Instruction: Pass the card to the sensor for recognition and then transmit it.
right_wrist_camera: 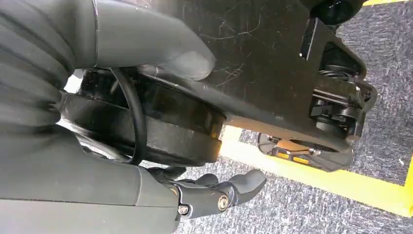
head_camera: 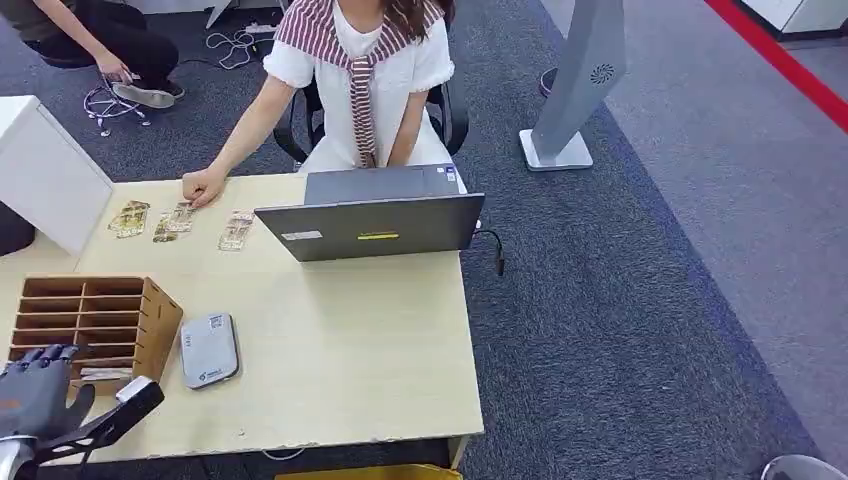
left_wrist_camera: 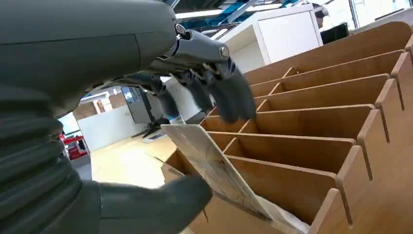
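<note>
The card [left_wrist_camera: 214,170] leans tilted in the nearest slot of the wooden rack [left_wrist_camera: 311,122], its top edge sticking out where it can be picked; in the left wrist view it sits at lower centre. The left hand [left_wrist_camera: 195,97] straddles it: dark fingers [left_wrist_camera: 229,92] hang spread above the card, the thumb [left_wrist_camera: 156,202] lies below, neither plainly touching, but the hand is closing on the card. In the head view that hand [head_camera: 40,390] hovers at the lower left, at the rack's near end, wrist angled toward the slots. The grey sensor [head_camera: 208,348] lies just right of the rack. The right hand [right_wrist_camera: 214,192] hangs by the floor, fingers loosely extended, empty.
</note>
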Action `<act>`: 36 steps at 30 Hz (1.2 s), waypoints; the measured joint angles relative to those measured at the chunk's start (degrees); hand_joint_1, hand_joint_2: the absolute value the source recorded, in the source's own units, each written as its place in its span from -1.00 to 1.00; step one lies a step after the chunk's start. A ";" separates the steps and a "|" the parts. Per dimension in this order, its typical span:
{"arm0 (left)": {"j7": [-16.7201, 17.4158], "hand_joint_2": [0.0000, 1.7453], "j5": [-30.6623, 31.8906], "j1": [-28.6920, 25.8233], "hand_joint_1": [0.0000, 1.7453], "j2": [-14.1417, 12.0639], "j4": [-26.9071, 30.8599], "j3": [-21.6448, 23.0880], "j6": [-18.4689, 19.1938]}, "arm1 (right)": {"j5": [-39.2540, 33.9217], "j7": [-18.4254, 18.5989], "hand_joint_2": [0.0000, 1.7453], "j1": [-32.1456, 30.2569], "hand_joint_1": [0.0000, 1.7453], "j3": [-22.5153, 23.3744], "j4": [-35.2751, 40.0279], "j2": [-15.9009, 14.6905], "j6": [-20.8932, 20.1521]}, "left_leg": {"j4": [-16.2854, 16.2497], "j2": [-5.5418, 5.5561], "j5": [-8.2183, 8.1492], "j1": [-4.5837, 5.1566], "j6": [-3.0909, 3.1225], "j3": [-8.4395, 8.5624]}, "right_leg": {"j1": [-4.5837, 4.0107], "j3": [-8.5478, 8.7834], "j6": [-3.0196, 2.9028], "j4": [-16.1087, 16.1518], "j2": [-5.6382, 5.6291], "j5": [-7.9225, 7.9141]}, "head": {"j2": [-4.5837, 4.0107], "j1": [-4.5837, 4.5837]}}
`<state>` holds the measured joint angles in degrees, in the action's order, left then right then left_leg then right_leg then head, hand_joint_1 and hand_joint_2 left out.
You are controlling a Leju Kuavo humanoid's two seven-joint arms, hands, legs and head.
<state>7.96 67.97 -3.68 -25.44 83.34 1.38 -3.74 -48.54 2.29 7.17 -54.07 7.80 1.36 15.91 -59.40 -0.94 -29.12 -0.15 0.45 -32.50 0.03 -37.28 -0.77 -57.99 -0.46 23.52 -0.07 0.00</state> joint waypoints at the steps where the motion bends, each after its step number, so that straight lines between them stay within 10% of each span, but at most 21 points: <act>1: -0.11 1.00 -0.11 0.02 1.00 -0.13 -0.07 0.00 0.09 | -0.24 0.00 1.00 0.02 -1.00 -0.11 0.00 0.00 0.00 | 0.00 0.00 0.00 0.00 0.00 0.00 | 0.00 0.00 0.00 0.00 0.00 0.00 | 0.00 0.00; 23: -2.23 1.00 -1.31 0.67 1.00 -0.15 -0.53 0.02 -2.55 | -0.83 -0.33 1.00 0.11 -1.00 -0.52 -0.02 0.00 0.00 | 0.00 0.00 0.00 0.00 0.00 0.00 | 0.00 0.00 0.00 0.00 0.00 0.00 | -0.02 0.02; 36: -6.16 1.00 2.32 -5.07 1.00 -1.01 20.84 1.49 -10.78 | -3.98 -1.62 1.00 -0.24 -1.00 -0.39 -0.04 0.00 0.55 | 0.00 0.00 -0.03 0.01 0.03 -0.02 | 0.00 -0.01 0.01 0.03 0.01 0.01 | 0.00 0.00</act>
<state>1.79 70.29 -8.75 -26.45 104.18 2.86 -14.52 -52.52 0.68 6.93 -54.47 7.76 1.36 16.46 -59.40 -0.95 -29.14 -0.14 0.48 -32.52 0.03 -37.29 -0.76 -57.96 -0.45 23.53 -0.07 0.00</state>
